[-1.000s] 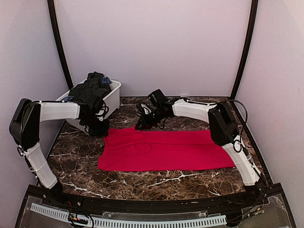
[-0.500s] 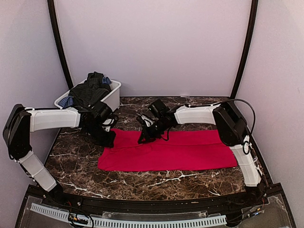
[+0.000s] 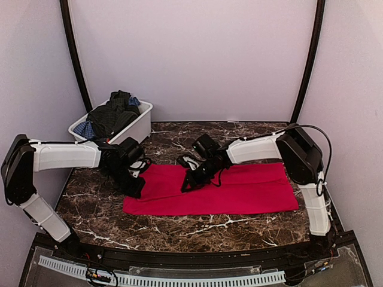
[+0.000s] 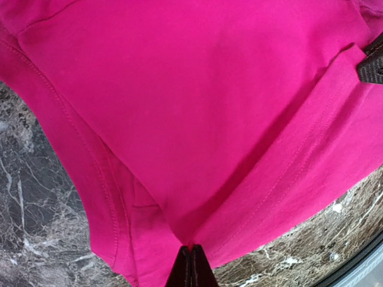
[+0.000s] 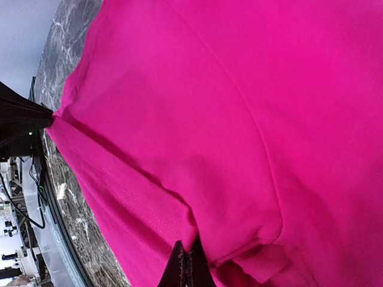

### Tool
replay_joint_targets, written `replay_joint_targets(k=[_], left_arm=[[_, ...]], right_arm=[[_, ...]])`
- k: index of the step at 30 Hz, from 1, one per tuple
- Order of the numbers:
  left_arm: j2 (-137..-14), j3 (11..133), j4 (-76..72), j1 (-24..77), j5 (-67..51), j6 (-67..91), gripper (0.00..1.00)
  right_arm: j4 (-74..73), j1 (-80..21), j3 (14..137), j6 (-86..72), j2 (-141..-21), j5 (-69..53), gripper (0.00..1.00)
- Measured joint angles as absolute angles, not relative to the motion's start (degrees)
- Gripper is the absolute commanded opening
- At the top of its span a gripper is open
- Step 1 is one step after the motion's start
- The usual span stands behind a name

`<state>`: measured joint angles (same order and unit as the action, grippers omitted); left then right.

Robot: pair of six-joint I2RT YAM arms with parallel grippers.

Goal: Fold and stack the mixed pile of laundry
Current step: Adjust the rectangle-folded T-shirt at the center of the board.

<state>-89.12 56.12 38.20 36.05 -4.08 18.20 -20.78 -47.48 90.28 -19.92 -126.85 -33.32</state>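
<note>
- Both arms have drawn back toward the near edge since a second ago. They bring the raised edge of the red cloth (image 3: 245, 190) with them, but we see it lying about as deep front to back as before.
- We see the left gripper (image 3: 136, 190) clamped on the cloth at its left end. In the left wrist view the two dark tips meet, with a ridge of red fabric rising into them.
- We see the right gripper (image 3: 187, 186) closed on the cloth too, near the middle of its raised edge. Its wrist view shows a hemmed fold caught between tips pressed together.
- Between the two grippers the fabric is pulled taut in a straight crease.
- We find the cloth spread across the middle of the marble table (image 3: 179, 226), long side running left to right and near edge flat on the stone.
- We see the other garments heaped in the white bin (image 3: 141, 127) at the far left. A dark shirt (image 3: 112, 116) lies on top, and a blue checked piece (image 3: 85, 128) lies against the bin's left rim.
</note>
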Motion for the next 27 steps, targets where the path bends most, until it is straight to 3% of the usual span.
replay_joint_targets(k=[8, 11, 17, 21, 24, 27], left_arm=[[-89.2, 56.6, 39.9, 38.1, -4.4, 17.7, 0.00], [-90.6, 59.0, 42.2, 38.1, -4.5, 17.3, 0.08], [-93.2, 63.9, 48.0, 38.2, -6.7, 15.2, 0.23], [-92.7, 64.9, 51.9, 38.2, -9.0, 14.1, 0.27], [-91.2, 64.9, 52.4, 38.2, -9.6, 14.2, 0.33], [-90.4, 66.1, 50.8, 38.2, -8.6, 14.6, 0.32]], right_arm=[[-19.7, -49.0, 86.1, -20.0, -125.0, -33.1, 0.00], [-19.4, -49.5, 84.6, -20.1, -123.0, -32.9, 0.05], [-19.9, -49.7, 82.1, -19.8, -120.2, -32.0, 0.30], [-21.0, -49.7, 80.2, -18.9, -118.5, -31.7, 0.42], [-21.9, -49.6, 77.8, -18.6, -115.7, -31.1, 0.44], [-22.8, -48.8, 75.5, -18.5, -111.3, -30.6, 0.44]])
